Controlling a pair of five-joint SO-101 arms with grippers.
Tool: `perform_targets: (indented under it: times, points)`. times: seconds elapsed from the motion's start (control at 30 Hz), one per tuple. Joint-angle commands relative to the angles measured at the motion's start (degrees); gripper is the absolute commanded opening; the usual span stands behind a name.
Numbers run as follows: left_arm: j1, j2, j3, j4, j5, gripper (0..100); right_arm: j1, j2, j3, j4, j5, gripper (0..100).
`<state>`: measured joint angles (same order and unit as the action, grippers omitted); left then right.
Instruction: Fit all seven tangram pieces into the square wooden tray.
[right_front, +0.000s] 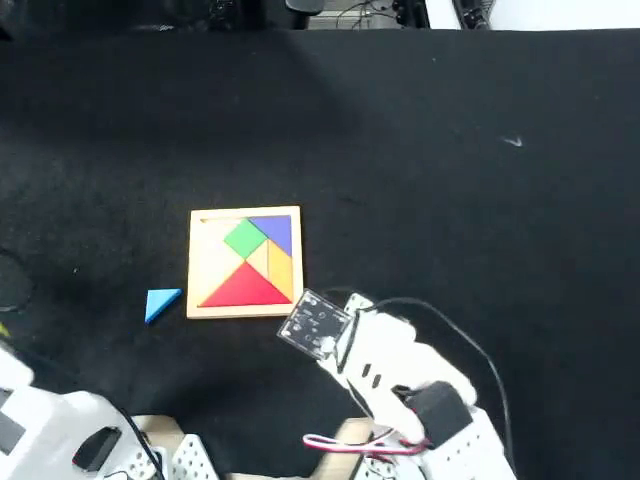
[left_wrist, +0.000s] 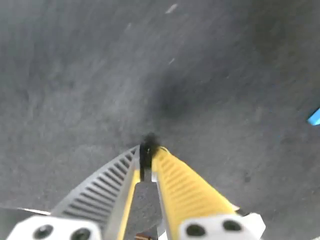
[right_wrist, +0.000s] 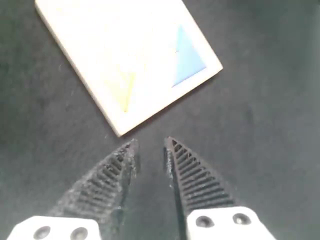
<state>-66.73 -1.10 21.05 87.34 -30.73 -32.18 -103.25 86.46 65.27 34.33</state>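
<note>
Black cloth covers the surface (right_front: 450, 200) under both arms. Closest to the cameras, the left claw (left_wrist: 146, 151) is closed: its yellow finger and its grey finger meet at the tips, with nothing between them, and it hangs over bare cloth. Farther ahead of this claw and well apart from it lies the blue triangle (right_front: 162, 303), flat on the cloth, outside the tray and just beside the tray's edge on the left arm's side. The right claw (right_wrist: 150, 146) is a little open, with a narrow gap between its two dark fingers, and it holds nothing. Just in front of its tips is one corner of the square wooden tray (right_wrist: 114, 124), near but not touching. Inside the tray, the red triangle (right_front: 245, 287) lies along the edge nearest to the right claw. Beyond it are the orange piece (right_front: 281, 270) and then the green square (right_front: 245, 237), standing on its corner. A violet-blue triangle (right_front: 273, 231) fills the far corner beside the square. The pale part of the tray on the left arm's side I cannot tell: it may be light pieces or bare wood.
</note>
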Motion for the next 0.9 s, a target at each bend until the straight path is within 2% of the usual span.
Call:
perform_targets:
  times: [0.0,0.1,0.23,0.47,0.63,0.7,0.77,0.87]
  points:
    - [-3.0,-0.8,-1.3,1.8,-1.4,5,-0.5,5.2,-12.2,-1.0,-1.0,9.6]
    - [-3.4,-0.8,-5.1,5.1,-1.4,5,-1.6,18.6,-23.2,-1.3,-5.1,9.6]
    - [-3.1,-1.8,-10.9,12.2,-1.4,5,-8.9,40.4,-36.2,-1.4,-8.5,9.6]
    - [-4.6,-20.3,-17.0,13.4,-1.4,5,-18.3,72.3,-52.3,-4.0,-13.3,9.6]
    - [-2.8,-29.1,-11.2,13.3,-1.4,6,-19.0,87.2,-59.5,-10.8,-12.5,9.6]
    - [-3.5,-32.4,-8.1,13.3,-1.4,6,-19.7,92.7,-63.0,-10.3,-8.4,10.1]
    - [-5.6,-36.2,-4.5,12.4,-1.4,6,-21.3,98.1,-67.4,-8.8,-5.1,12.5]
    - [-9.1,-42.1,4.0,6.7,-1.4,6,-21.8,106.3,-74.5,-8.5,-6.1,18.0]
